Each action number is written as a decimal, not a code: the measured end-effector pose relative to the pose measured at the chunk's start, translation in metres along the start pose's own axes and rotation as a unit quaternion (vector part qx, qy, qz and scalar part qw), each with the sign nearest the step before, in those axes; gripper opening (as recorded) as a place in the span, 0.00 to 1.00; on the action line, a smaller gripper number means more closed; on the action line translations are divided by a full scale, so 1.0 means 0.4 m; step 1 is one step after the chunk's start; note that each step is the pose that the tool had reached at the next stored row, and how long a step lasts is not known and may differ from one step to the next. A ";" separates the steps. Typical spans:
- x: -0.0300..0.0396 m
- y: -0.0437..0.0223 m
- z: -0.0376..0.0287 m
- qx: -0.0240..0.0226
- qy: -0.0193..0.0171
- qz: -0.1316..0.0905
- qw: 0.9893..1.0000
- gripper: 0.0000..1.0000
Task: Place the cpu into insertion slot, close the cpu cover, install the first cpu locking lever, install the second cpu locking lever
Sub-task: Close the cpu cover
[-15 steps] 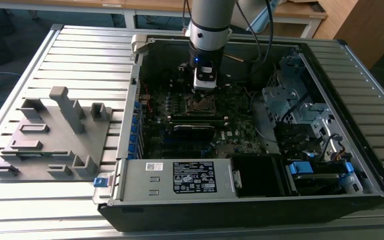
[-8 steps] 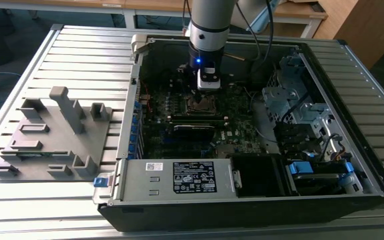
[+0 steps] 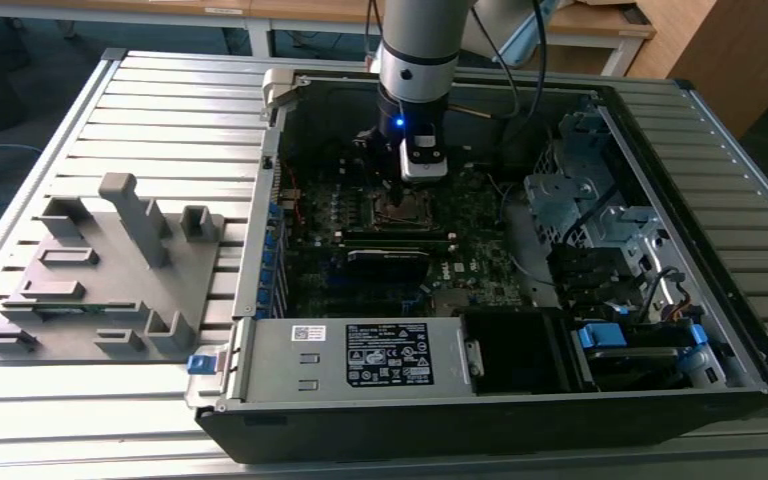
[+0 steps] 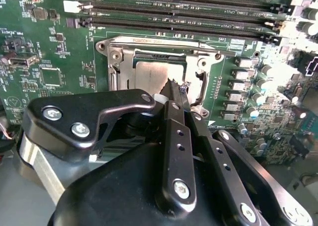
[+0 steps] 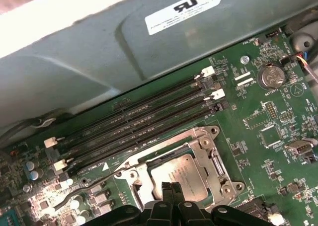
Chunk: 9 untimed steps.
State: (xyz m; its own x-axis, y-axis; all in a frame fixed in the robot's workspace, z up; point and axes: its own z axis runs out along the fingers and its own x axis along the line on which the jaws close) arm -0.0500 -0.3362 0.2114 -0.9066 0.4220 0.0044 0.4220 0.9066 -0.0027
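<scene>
Straight above the cpu cover (image 5: 213, 159) the air is open. My gripper (image 4: 175, 87) hangs there, fingers drawn together. Along one side of the cover lie the low memory slots (image 5: 139, 121), and past them the power supply box (image 5: 99, 47) rises like a wall. A row of capacitors (image 4: 258, 94) stands just beside the cover. To the exterior view's right of the cover the drive cage (image 3: 584, 190) stands well off. Beyond the cover stands the case wall (image 3: 337, 100).
</scene>
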 end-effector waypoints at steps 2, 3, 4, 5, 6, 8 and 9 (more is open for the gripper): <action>0.000 0.000 0.000 0.000 0.000 0.000 1.000 0.10; 0.000 0.000 0.000 0.000 0.000 0.000 1.000 0.10; 0.000 0.000 0.000 0.000 0.000 -0.001 1.000 0.10; 0.000 0.000 0.000 0.000 0.000 -0.001 1.000 0.10; 0.000 0.000 0.000 0.000 0.000 -0.002 1.000 0.10; 0.000 0.000 0.000 0.000 0.000 -0.013 1.000 0.10; 0.000 0.000 0.000 0.000 0.000 -0.021 1.000 0.10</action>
State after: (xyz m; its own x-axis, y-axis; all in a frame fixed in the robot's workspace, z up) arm -0.0500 -0.3362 0.2113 -0.9233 0.3841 0.0044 0.3841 0.9233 -0.0028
